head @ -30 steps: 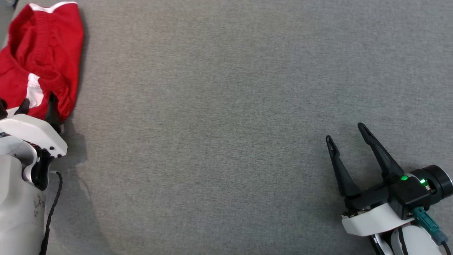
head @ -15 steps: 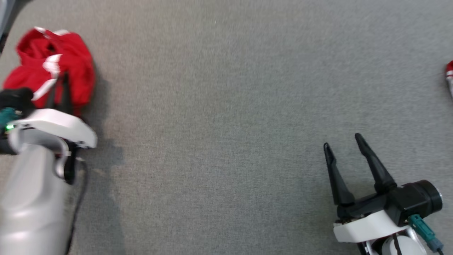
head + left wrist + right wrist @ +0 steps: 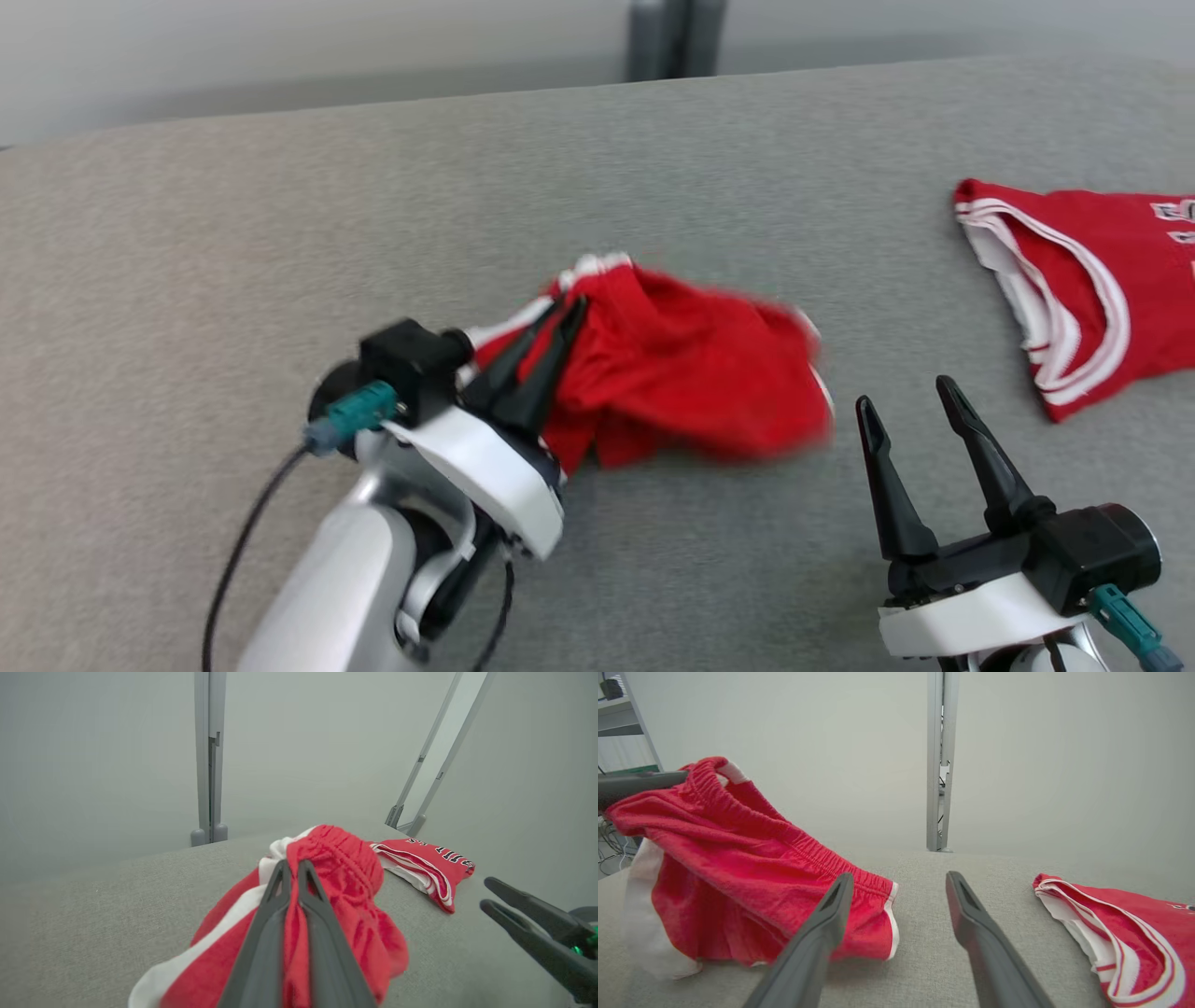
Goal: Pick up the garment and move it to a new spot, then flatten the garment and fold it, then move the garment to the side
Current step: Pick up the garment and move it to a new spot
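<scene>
In the head view, the left end effector (image 3: 565, 313) was clamped on the red garment (image 3: 691, 383), bunched near the middle of the gray table (image 3: 233, 233). The right end effector (image 3: 904, 397) stood just beside it, fingers apart and empty. The left wrist view showed both fingers pinching its fabric together. In the right wrist view, the garment's lower edge touched the table, and a red jersey (image 3: 1148, 924) lay to the right.

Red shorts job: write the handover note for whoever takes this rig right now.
Left gripper: shut on the red shorts at the elastic waistband, holding that end up; the rest droops onto the grey table.
Right gripper: open, empty, beside the shorts.
A red jersey lies flat farther right, apart from them.
Done: shorts picked up.
Left: set down at the new spot, flatten, fold, move aside.
</scene>
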Robot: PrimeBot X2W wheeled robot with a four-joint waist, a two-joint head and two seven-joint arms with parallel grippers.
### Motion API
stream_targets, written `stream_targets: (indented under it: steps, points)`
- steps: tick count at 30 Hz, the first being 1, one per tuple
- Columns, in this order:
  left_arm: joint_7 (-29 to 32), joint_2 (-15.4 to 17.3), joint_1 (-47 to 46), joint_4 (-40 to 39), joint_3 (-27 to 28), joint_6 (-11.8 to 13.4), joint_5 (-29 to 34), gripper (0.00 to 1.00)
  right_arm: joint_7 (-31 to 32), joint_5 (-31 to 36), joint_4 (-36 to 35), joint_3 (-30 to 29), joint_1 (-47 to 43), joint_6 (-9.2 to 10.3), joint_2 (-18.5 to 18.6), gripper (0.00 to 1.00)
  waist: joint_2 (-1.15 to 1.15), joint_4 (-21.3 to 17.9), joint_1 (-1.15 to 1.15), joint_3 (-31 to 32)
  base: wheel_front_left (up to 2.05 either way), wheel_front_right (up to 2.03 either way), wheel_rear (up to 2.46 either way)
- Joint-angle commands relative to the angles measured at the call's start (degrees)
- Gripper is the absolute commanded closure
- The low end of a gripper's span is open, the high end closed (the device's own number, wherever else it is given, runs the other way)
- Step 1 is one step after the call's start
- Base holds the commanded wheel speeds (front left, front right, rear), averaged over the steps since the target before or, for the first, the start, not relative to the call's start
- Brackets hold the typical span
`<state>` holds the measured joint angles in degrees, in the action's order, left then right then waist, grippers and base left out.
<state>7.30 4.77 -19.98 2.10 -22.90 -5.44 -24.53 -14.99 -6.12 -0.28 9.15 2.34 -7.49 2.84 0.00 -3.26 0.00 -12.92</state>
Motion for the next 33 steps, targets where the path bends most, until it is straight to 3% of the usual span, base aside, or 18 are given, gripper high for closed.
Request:
stream_targets:
  steps: [1, 6, 11, 12, 13, 17, 23, 28, 33]
  points:
    - [1.0, 0.5, 1.2, -0.6, -0.6, 0.4, 0.3, 1.00, -0.3, -0.5, -0.3, -0.2, -0.2, -0.01, 0.2, 0.00, 0.00, -2.9, 0.00, 0.0, 0.00, 0.00, 0.00]
    - [3.7, 0.6, 3.8, 3.9, -3.1, 0.4, -0.5, 1.00, -0.3, -1.8, -0.3, -0.5, -0.2, -0.01, 0.1, 0.00, 0.00, -5.4, 0.00, -1.2, 0.00, 0.00, 0.00]
    - [-2.3, 0.0, 1.5, 15.1, -4.7, -1.0, -1.3, 1.00, -0.3, -2.4, -0.1, -0.2, 0.3, -0.01, 0.2, 0.00, 0.00, -6.2, 0.00, -1.8, 0.00, 0.00, 0.00]
    - [-3.6, 0.2, 0.8, 17.0, -5.3, -1.2, -0.5, 0.70, -0.3, -2.5, 0.0, -0.2, 0.3, -0.01, 0.2, 0.00, 0.00, -6.2, 0.00, -1.8, 0.00, 0.00, 0.00]
    - [-5.0, 0.0, 0.8, 18.9, -5.5, -1.3, -1.2, 0.00, -0.3, -2.4, 0.1, -0.3, 0.4, -0.01, 0.2, 0.00, 0.00, -6.1, 0.00, -1.6, 0.00, 0.00, 0.00]
    - [-9.6, -0.2, 0.9, 21.6, -5.7, -1.4, -0.6, 0.00, -0.3, -2.1, 0.2, -0.9, 0.0, -0.01, 0.2, 0.00, 0.00, -5.5, 0.00, -0.5, 0.00, 0.00, 0.00]
    - [-19.5, 2.8, 7.5, 16.5, -3.6, 4.9, 3.5, 0.00, -0.3, -0.8, -0.7, -4.9, -2.5, -0.01, 0.2, 0.00, 0.00, -3.3, 0.00, 3.6, 0.00, 0.00, 0.00]
    - [-22.1, 6.0, 16.2, 11.1, 1.0, 9.5, 4.6, 0.00, -0.3, 2.5, 0.3, -8.3, -5.2, -0.01, 0.2, 0.00, 0.00, -0.6, 0.00, 7.0, 0.00, 0.00, 0.00]
    - [-22.5, 6.1, 25.9, 5.7, 9.9, 12.2, 3.9, 0.00, -0.3, 4.5, 1.7, -10.3, -8.1, 0.00, 0.2, 0.00, 0.00, 1.7, 0.00, 10.9, 0.00, 0.00, 0.00]
